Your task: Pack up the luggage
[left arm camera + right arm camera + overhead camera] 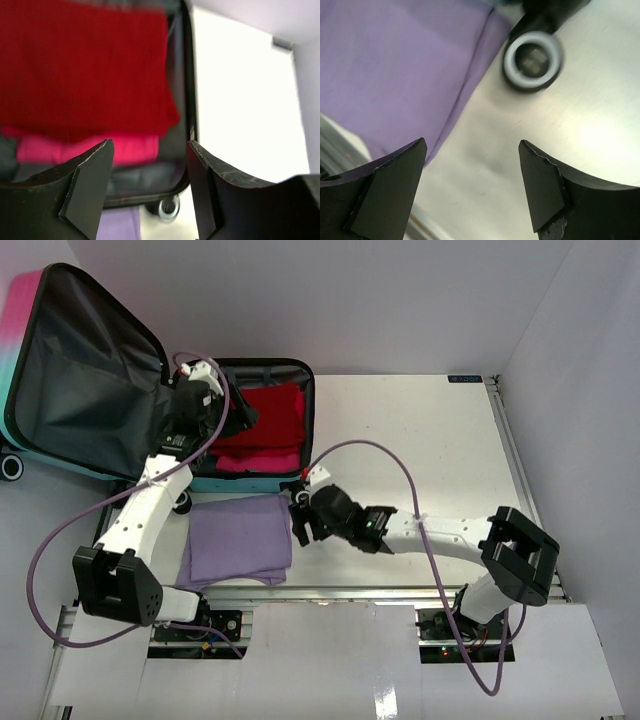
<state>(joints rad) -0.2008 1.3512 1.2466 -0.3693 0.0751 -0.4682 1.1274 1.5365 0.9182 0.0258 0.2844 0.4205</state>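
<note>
1. White table (pixel 430 440) carries the whole scene, with both arm bases bolted at its near edge.
2. Just beyond the bases, left of centre, a folded purple cloth (pixel 238 538) lies flat on the table.
3. The right arm reaches leftward across the table. The right gripper (pixel 298 525) hangs low at the cloth's right edge, jaws spread wide with nothing between them. In the right wrist view only bare table shows in the gap.
4. Just past that gripper sits a black wheel (pixel 532 60) with a white ring, fixed to the luggage's near edge beside the cloth's corner.
5. The luggage (pixel 255 480) lies open behind the cloth, at the table's left side. Its base holds a red garment (pixel 262 412) on top of a pink garment (pixel 258 462).
6. The left gripper (pixel 225 400) hovers over the left part of the red garment, jaws apart and holding nothing.
7. The lid (pixel 85 380) stands tilted back to the far left, its dark lining facing the camera and its pink-to-teal shell showing along the edge.
8. Plain pale walls (pixel 350 300) close off the back and right.
</note>
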